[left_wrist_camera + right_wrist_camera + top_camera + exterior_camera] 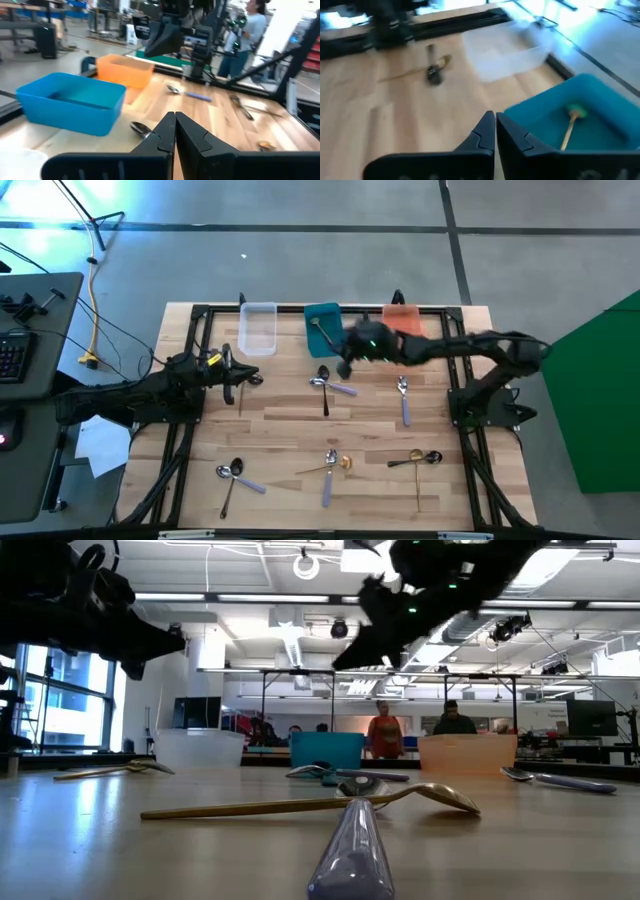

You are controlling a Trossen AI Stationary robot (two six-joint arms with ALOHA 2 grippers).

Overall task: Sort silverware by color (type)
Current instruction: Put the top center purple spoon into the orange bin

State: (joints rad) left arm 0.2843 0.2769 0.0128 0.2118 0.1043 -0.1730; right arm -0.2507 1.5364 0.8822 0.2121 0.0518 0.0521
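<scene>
My right gripper hovers shut and empty above the table, beside the teal bin. A slim spoon lies inside that bin. My left gripper waits shut near the table's left side, in front of the clear bin; a gold spoon lies flat near it. Other spoons lie flat on the wood: a black and a lavender-handled pair, a lavender-handled one, a gold and lavender pair, and a gold and black pair.
An orange bin stands right of the teal one along the far edge. More spoons lie near the left front. A black frame borders the table. People stand in the room behind. Bare wood lies mid-table.
</scene>
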